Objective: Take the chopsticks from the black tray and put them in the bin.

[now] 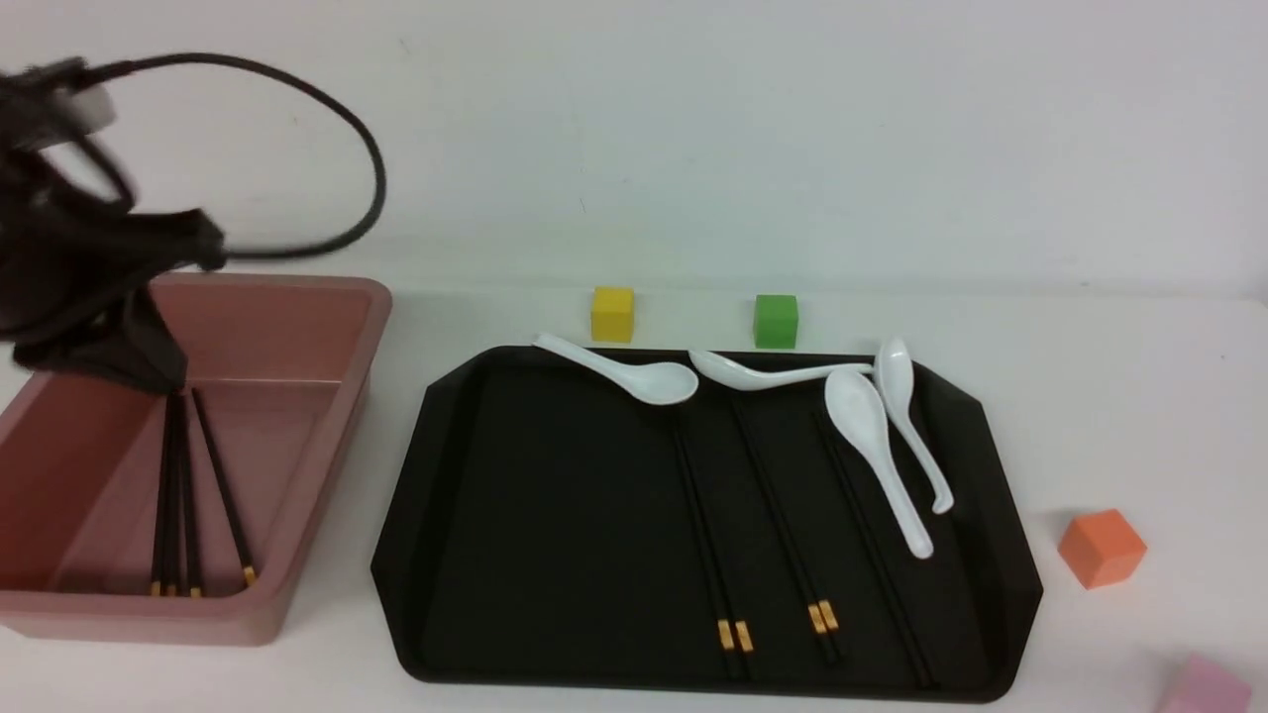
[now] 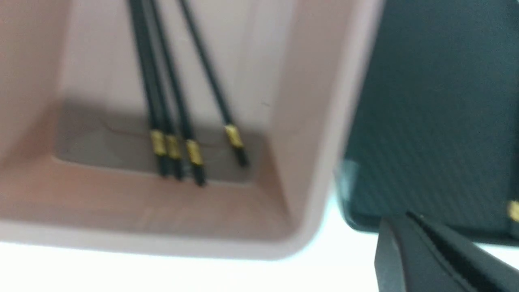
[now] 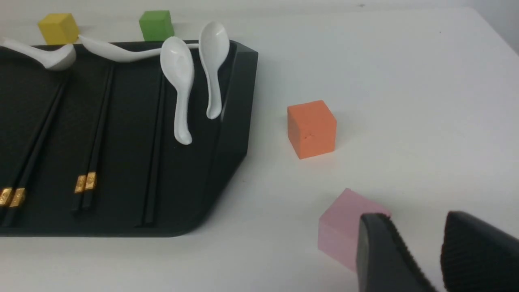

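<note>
The front and left wrist views show the left gripper (image 2: 395, 219) pinched shut and empty. Four glossy, gold-banded chopsticks (image 2: 170, 101) lie just below it in the smooth pink plastic bin (image 2: 320, 134). More chopsticks rest on the weave-textured black tray (image 1: 555, 495), left of the right gripper (image 3: 415, 221), which is parted and empty, beside a pink cube (image 3: 344, 227).

- Front view: facing forward and downward from the near side of the black tray (image 1: 555, 515), wide.
- Left wrist view: close above the bin (image 2: 316, 121), left of the tray.
- Right wrist view: low, right of the tray; all views share the tray.
</note>
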### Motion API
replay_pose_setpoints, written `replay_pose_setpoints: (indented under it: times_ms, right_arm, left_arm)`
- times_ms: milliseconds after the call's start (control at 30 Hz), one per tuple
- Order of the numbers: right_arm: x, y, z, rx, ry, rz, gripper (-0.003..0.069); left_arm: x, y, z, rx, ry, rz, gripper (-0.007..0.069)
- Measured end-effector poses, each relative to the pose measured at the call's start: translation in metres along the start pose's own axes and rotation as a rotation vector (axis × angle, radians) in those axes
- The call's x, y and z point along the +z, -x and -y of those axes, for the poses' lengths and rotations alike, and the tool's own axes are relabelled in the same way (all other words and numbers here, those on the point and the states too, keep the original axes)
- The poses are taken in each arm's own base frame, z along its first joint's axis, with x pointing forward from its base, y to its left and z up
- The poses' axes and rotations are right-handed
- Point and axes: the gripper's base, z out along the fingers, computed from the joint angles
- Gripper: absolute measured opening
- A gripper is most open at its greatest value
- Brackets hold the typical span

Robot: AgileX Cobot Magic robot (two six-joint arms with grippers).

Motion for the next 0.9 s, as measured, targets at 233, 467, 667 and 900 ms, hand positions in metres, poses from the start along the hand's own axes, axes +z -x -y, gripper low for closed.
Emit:
replay_pose_setpoints:
  times_ms: [233, 467, 667, 900]
  right_arm:
    - [0.000, 0.000, 0.000, 0.000, 0.000, 0.000, 0.0242]
    - [0.000, 0.000, 0.000, 0.000, 0.000, 0.000, 0.0242]
    - [0.000, 0.000, 0.000, 0.000, 0.000, 0.000, 0.0242]
    - [0.000, 0.000, 0.000, 0.000, 0.000, 0.000, 0.0242]
  left_arm:
    - [-0.025, -0.087, -0.004, -0.028, -0.185, 0.255, -0.0013]
    - [-0.029, -0.173, -0.021, 0.048, -0.283, 0.525, -0.0013]
    - [-0.036, -0.208, -0.027, 0.079, -0.345, 0.660, -0.0013]
    - [-0.043, -0.218, -0.027, 0.136, -0.350, 0.730, -0.0013]
